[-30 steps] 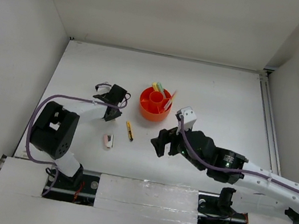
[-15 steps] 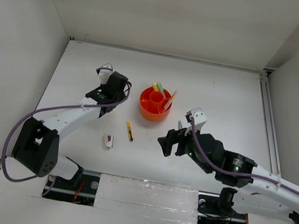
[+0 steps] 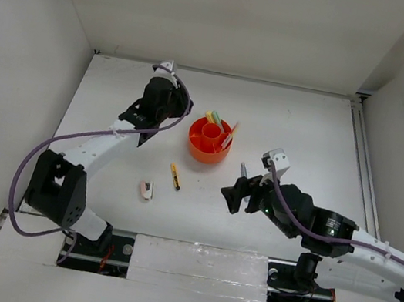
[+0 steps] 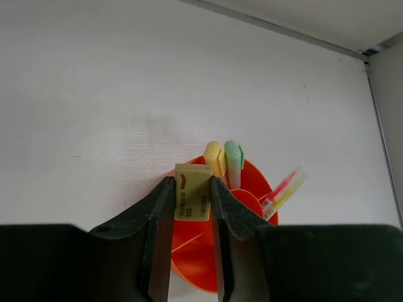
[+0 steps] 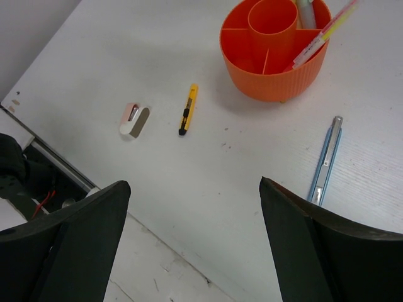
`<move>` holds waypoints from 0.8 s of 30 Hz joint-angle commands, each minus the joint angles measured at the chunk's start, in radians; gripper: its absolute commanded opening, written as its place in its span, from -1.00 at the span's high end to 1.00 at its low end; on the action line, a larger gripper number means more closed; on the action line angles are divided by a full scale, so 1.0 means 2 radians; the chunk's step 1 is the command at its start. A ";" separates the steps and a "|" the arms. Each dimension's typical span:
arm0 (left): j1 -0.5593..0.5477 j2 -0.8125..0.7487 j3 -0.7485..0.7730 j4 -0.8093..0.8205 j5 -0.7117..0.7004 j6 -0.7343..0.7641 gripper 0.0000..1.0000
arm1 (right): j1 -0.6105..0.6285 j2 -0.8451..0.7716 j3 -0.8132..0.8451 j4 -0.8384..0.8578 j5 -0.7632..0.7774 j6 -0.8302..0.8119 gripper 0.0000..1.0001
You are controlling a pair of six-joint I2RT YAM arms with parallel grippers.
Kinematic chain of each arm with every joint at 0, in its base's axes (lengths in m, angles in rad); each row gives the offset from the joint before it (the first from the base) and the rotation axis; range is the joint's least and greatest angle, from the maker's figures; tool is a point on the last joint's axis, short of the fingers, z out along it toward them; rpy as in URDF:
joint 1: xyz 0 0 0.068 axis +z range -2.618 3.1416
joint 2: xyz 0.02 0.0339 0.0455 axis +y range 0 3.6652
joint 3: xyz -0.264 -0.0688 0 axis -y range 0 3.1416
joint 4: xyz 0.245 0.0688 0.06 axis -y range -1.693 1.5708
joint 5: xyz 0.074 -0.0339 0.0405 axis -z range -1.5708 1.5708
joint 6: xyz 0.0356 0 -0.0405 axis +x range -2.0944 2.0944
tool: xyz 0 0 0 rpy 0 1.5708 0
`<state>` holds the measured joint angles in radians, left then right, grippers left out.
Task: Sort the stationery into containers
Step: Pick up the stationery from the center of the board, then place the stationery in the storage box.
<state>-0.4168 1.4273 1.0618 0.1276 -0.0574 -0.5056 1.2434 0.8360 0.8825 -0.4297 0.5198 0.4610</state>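
Orange organizer tub (image 3: 209, 140), top-view centre — yellow marker (image 4: 214, 158), green marker (image 4: 233, 163), red-yellow pen (image 4: 283, 190) in outer compartments. Left gripper (image 4: 191, 182), upper left of tub, pinches tan eraser (image 4: 194, 202) — eraser seen only by left wrist. Right gripper (image 5: 194, 189) wide, empty; grey-blue pen (image 5: 326, 161) at right of its view.

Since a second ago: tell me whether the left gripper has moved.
Yes. The left gripper, holding the eraser, has moved toward the back wall, from left of the tub to level with its far rim.
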 commanded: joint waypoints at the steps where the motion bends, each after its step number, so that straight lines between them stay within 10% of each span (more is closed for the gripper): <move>1: 0.004 0.026 0.023 0.041 0.081 0.029 1.00 | 0.002 -0.012 0.000 -0.008 0.013 0.007 -0.78; 24: -0.006 0.112 0.036 0.036 0.115 0.030 1.00 | 0.002 -0.022 -0.009 -0.013 0.022 0.016 -0.78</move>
<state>-0.4255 1.6547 1.1259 0.1677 0.1650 -0.4492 1.2434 0.8028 0.8665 -0.4656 0.5430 0.4873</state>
